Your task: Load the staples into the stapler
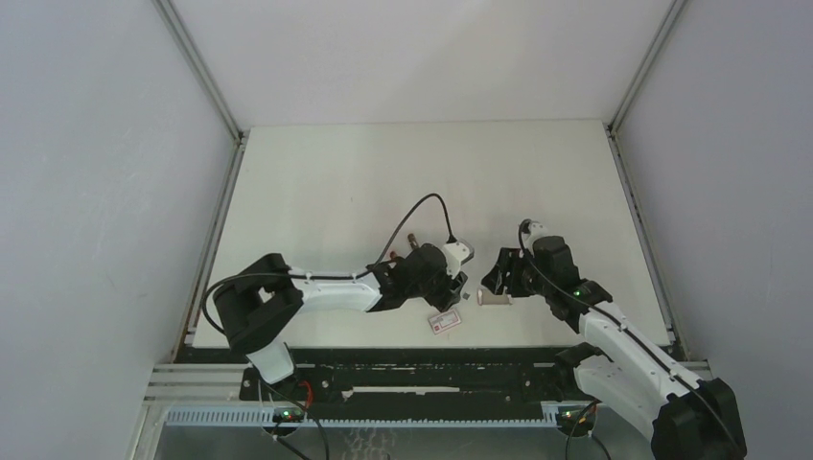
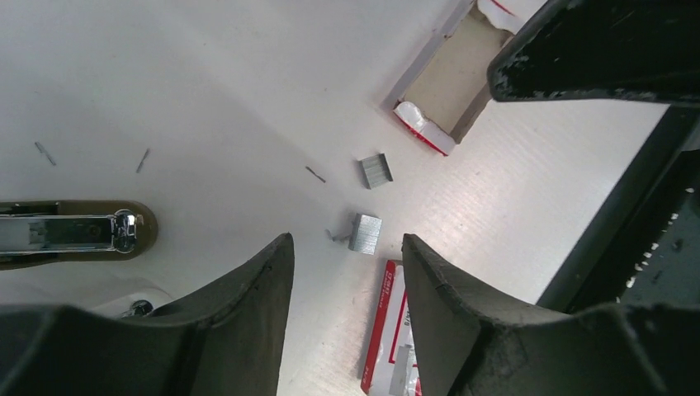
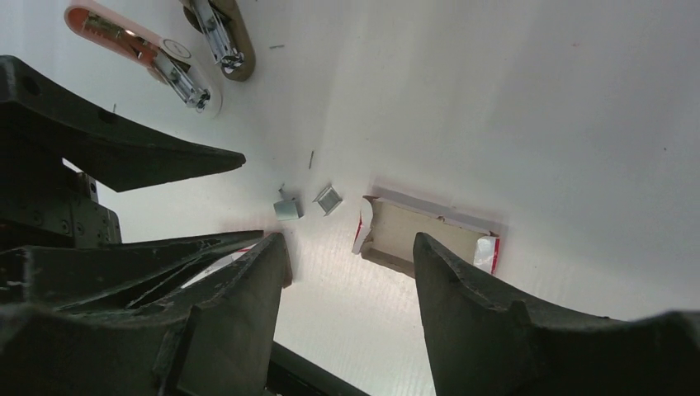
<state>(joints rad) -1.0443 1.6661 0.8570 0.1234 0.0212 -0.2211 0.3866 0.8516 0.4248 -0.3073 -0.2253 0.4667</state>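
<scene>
The stapler [image 2: 74,233] lies open on the counter [image 2: 206,99], its bright metal channel facing up, well to the left of the staples [image 2: 365,232]. That small grey block rests flat just beyond the fingertips of the left hand [image 2: 347,268], which is open with nothing in it. Another block [image 2: 376,171] lies close behind, with a few loose staples scattered about.

The step looks like a pick-up of the nearer block. It would go best with the fingers brought straight down on either side of the block, then closed softly, since a hard squeeze could snap the strip. The labelled box [image 2: 392,330] beside the right finger should stay untouched.

The left arm stretches low across the counter, elbow bent, wrist tipped so the hand points down.

The right arm reaches forward and inward, with its hand near the left one but apart from it. The right hand [image 3: 351,264] hangs above the torn carton [image 3: 429,235], fingers spread and empty.
</scene>
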